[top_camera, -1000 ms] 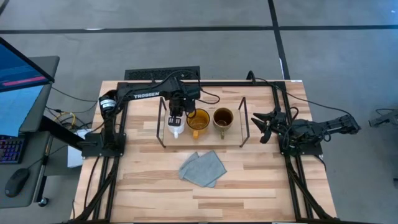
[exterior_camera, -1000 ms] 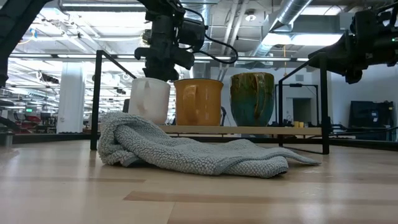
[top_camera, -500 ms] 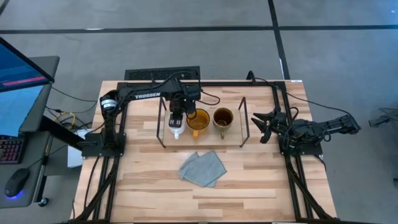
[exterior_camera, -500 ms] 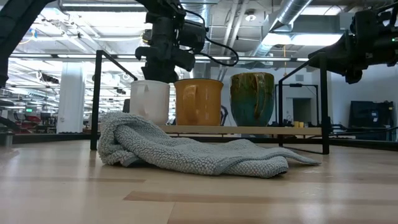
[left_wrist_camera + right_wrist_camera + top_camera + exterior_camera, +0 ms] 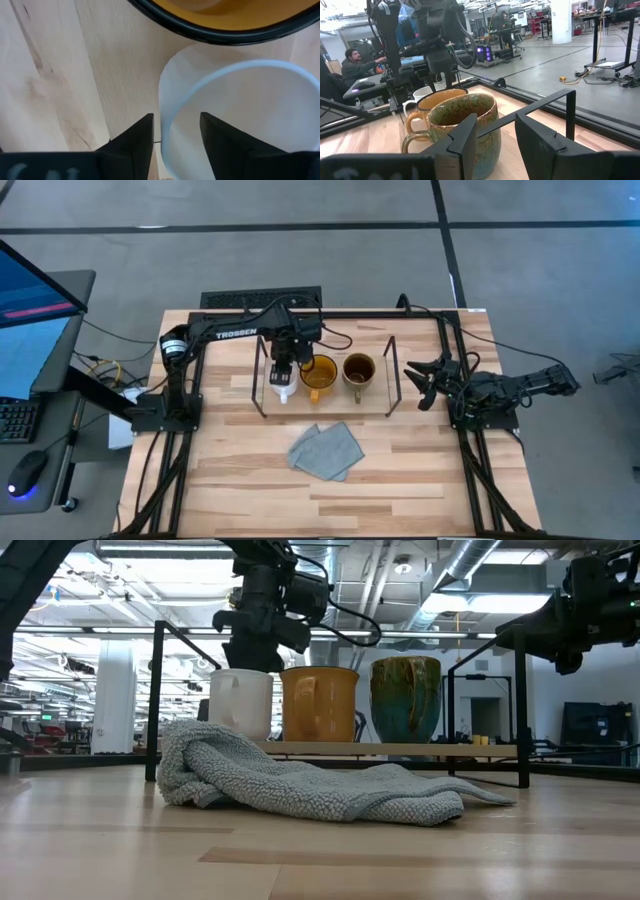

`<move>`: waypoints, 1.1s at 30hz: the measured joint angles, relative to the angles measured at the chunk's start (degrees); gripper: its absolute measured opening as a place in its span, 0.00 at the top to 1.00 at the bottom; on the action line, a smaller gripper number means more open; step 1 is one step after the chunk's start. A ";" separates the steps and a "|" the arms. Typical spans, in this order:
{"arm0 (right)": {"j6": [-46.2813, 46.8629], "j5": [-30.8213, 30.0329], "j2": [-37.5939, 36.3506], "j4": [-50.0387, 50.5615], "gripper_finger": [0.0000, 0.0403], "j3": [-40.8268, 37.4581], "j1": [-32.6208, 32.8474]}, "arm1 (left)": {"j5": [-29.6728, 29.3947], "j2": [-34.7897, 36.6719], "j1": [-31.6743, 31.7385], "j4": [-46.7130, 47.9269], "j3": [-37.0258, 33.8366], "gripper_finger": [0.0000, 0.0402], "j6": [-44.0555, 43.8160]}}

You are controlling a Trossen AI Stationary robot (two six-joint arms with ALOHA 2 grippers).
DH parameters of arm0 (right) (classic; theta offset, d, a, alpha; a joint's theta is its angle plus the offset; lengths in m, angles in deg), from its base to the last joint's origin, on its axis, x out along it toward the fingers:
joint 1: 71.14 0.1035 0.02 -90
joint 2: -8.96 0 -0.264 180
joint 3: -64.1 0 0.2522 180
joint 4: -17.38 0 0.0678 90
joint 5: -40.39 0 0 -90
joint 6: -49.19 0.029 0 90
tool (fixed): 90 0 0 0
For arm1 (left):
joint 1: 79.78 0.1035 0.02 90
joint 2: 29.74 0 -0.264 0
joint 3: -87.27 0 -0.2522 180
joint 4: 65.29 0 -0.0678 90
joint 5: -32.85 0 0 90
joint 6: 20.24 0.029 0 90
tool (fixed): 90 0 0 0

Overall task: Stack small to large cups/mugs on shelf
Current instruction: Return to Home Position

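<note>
At the left end of the shelf (image 5: 400,749) stands the white mug (image 5: 241,703), and the left gripper (image 5: 254,658) hangs right over it. The left wrist view shows what no other view does: its fingers are spread, with the mug's wall running into the gap between them and daylight on both sides, so nothing is gripped. The risk sits here. If the arm swings sideways before it lifts, a finger could catch the rim and tip the mug off the shelf edge or knock it into the yellow mug (image 5: 319,703) just beside it. From the low view the fingertips seem to be about level with the rim, though I cannot be sure they are clear.

Next to the right comes the olive-brown mug (image 5: 406,700), upright and close to the yellow one. A shove along the row would probably reach it too.

The grey-blue cloth (image 5: 300,785) lies in front of the shelf, and only the high view shows that it is apart from the shelf. The low view makes them seem to touch.

Far right, the right gripper (image 5: 422,385) waits outside the shelf's wire end with its fingers parted, holding nothing.
</note>
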 joint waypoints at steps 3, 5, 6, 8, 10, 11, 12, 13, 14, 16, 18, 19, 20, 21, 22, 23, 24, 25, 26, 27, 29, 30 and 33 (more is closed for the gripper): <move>0.00 0.00 0.00 0.00 0.62 0.00 0.00 | 0.45 0.00 -0.02 0.10 0.00 0.62 -0.02; 0.00 0.00 0.00 0.00 0.62 0.00 0.00 | 0.47 0.00 -0.02 0.14 0.00 0.62 -0.03; 0.00 0.00 0.00 0.00 0.62 0.00 0.00 | 0.47 0.01 -0.02 0.23 0.00 0.62 -0.05; 0.00 0.00 0.00 0.00 0.62 0.00 0.00 | 0.47 0.34 -0.02 0.37 0.00 0.62 -0.06; 0.00 0.00 0.00 0.00 0.62 0.00 0.00 | 0.52 0.83 -0.01 0.45 0.19 0.62 0.07; 0.00 0.00 0.00 0.02 0.62 0.00 0.00 | 0.72 1.08 0.00 0.59 0.43 0.62 0.23; 0.00 -0.01 0.00 0.00 0.62 0.00 0.00 | 0.76 1.22 0.00 0.82 0.87 0.62 0.26; 0.00 0.00 0.00 0.00 0.62 0.00 -0.02 | 0.78 1.30 0.00 1.04 1.49 0.62 0.23; -0.01 -0.01 0.00 0.02 0.62 0.00 0.00 | 0.87 1.36 0.00 1.40 2.21 0.62 0.13; 0.00 -0.02 -0.02 0.00 0.62 0.00 0.00 | 0.89 1.49 0.00 2.00 3.53 0.62 -0.24; 0.00 -0.01 -0.01 0.01 0.62 0.00 0.00 | 0.87 1.49 0.00 2.72 4.92 0.62 -0.31; 0.01 -0.02 -0.02 -0.01 0.62 0.00 0.00 | 0.81 1.49 0.00 3.53 5.51 0.62 -0.36; 0.00 0.00 -0.02 -0.02 0.62 0.00 0.00 | 0.79 1.49 0.00 4.52 6.14 0.62 -0.45; 0.00 0.00 0.00 0.02 0.62 0.00 0.00 | 0.75 1.49 0.00 5.20 6.65 0.62 -0.60; 0.02 0.00 0.00 0.00 0.62 0.00 0.00 | 0.66 1.49 0.01 5.81 7.22 0.62 -0.83; 0.02 0.00 -0.02 -0.02 0.62 0.00 0.00 | 0.37 1.49 0.04 6.82 7.90 0.62 -0.89; 0.00 0.00 -0.02 0.00 0.62 0.00 0.00 | 0.18 1.49 0.04 8.14 8.62 0.62 -1.02; 0.00 0.00 -0.02 0.00 0.62 0.00 0.00 | -0.03 1.51 0.02 9.22 9.37 0.62 -1.13; 0.02 0.00 -0.02 -0.02 0.62 0.00 -0.02 | -0.07 1.55 0.02 9.67 10.07 0.62 -1.59; 0.01 0.00 -0.02 -0.01 0.62 0.00 0.00 | 0.29 1.54 0.02 9.79 10.83 0.62 -2.01; 0.02 0.00 -0.01 -0.02 0.62 0.00 0.00 | 2.31 1.63 0.06 9.59 12.62 0.62 -2.47; 0.02 0.00 -0.02 -0.02 0.62 0.00 0.00 | 4.02 2.13 0.17 8.59 13.13 0.62 -2.51; 0.05 0.00 -0.02 -0.04 0.62 0.00 0.00 | 10.65 5.22 1.09 1.46 13.46 0.62 -3.00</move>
